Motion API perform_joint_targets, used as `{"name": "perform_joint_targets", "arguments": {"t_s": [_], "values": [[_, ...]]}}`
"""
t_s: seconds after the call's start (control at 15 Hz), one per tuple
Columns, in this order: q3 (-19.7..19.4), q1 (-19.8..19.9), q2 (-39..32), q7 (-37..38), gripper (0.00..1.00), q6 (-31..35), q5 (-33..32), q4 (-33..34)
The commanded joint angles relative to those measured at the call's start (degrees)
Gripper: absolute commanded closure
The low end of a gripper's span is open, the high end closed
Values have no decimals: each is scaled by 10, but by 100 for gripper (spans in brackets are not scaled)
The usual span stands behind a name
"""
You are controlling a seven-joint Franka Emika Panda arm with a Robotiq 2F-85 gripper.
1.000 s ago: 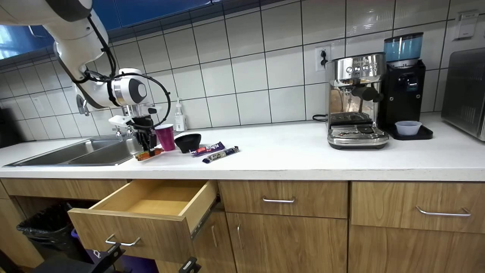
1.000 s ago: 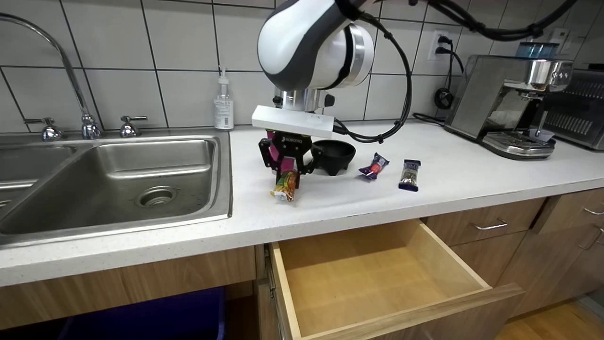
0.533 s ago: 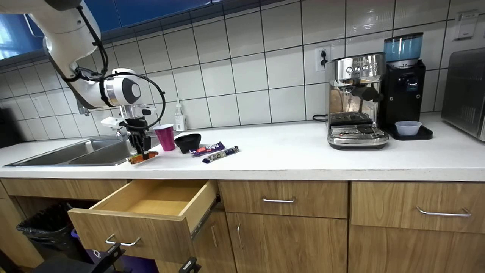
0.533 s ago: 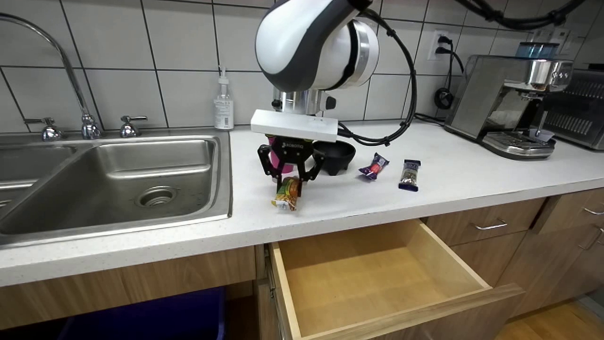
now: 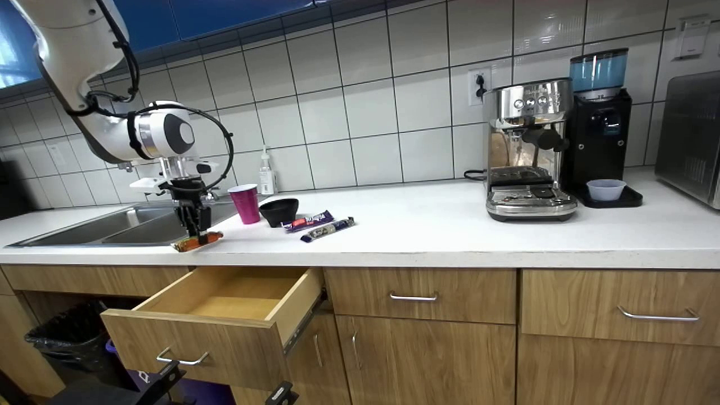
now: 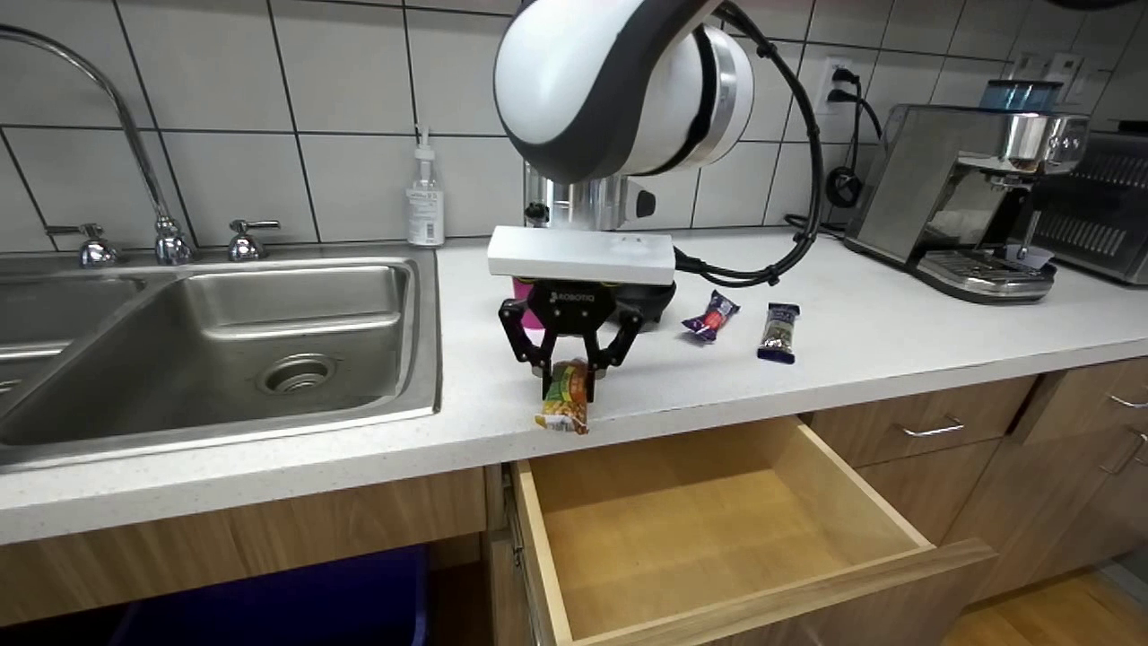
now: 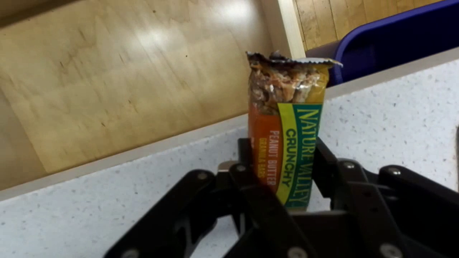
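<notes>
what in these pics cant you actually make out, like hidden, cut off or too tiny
Granola bar: lower end partly behind the jaws, wrist view.
Pink cup: partly behind the jaws, in an exterior view.
Drawer: front cut off by the bottom edge, in an exterior view.
Blue bin: cut off by the right edge, wrist view.
Pump bottle: label too small to read, in both exterior views.

White-and-grey arm (image 6: pixel 619 90), looping black cables (image 6: pixel 814 161) — black hand (image 6: pixel 568 387) marked ROBOTIQ.

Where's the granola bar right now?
In the wrist view, the granola bar is right of centre, held in the gripper near the counter edge and the open drawer.
</notes>
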State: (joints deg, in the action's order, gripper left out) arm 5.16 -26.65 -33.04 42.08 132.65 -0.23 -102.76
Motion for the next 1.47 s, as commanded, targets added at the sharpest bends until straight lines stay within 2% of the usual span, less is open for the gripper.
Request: {"name": "perform_joint_targets", "arguments": {"t_s": [0.0, 0.8, 1.4], "values": [[7, -2, 53, -4, 83, 23, -19, -73], [19, -7, 117, -6, 83, 78, -76, -216], [17, -6, 103, -6, 83, 69, -107, -224]]}}
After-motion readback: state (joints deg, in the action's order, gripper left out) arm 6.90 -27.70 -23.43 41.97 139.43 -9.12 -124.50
